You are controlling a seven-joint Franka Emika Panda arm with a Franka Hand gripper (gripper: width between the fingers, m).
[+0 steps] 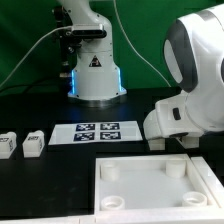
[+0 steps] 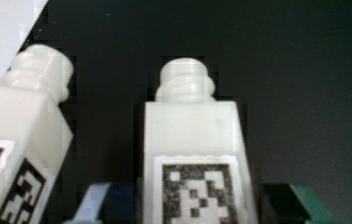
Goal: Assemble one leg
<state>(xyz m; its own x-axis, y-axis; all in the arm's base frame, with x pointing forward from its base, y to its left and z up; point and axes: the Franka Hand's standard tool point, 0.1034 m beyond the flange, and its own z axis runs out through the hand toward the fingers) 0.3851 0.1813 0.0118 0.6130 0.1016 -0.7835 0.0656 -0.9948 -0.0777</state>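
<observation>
Two white legs show against the dark counter (image 2: 288,60) in my wrist view. The leg (image 2: 194,135), tag toward the camera, lies between the blurred fingertips of my tool (image 2: 194,203), whose jaws are closed on its sides; its lower end is cut off. A second leg (image 2: 22,120) sits just beside it, partly cropped. In the exterior view my arm (image 1: 190,80) hides the tool, and the socketed plate (image 1: 150,185) lies nearby.

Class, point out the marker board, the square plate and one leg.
marker board (image 1: 95,131): exterior view, its middle.
square plate (image 1: 146,188): exterior view, bare centre.
leg (image 1: 33,144): exterior view, front face.
</observation>
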